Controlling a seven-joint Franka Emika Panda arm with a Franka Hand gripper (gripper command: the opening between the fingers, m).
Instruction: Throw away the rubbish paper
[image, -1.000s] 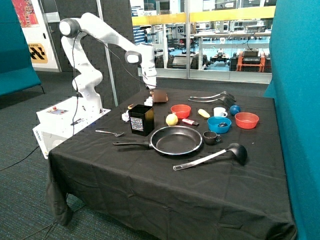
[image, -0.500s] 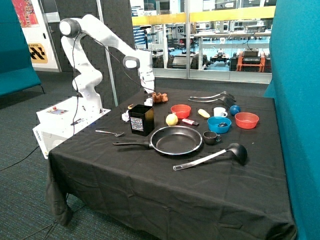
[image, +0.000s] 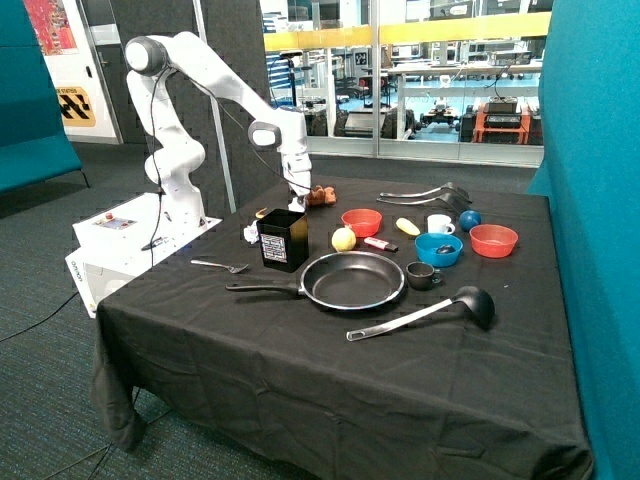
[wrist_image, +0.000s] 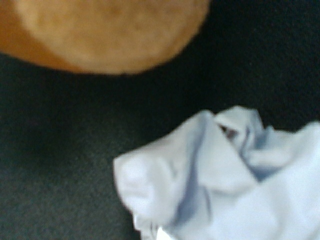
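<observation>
One wad of rubbish paper (wrist_image: 225, 185), white and crumpled, fills much of the wrist view, lying on the black cloth close beside the brown lumpy toy (wrist_image: 110, 30). In the outside view my gripper (image: 298, 196) hangs low over the table behind the black box (image: 283, 240), right next to the brown toy (image: 321, 195), and it hides part of that wad. A second paper wad (image: 250, 233) lies on the cloth against the side of the black box that faces the robot base. Nothing shows between the gripper and the wad below it.
A lemon (image: 343, 239) and a frying pan (image: 353, 280) sit just beyond the box. A fork (image: 220, 266) lies near the table edge. Further along are a red bowl (image: 361, 221), white mug (image: 439, 224), blue bowl (image: 438, 249) and ladle (image: 430, 310).
The gripper has come down lower, close to the table beside the brown toy.
</observation>
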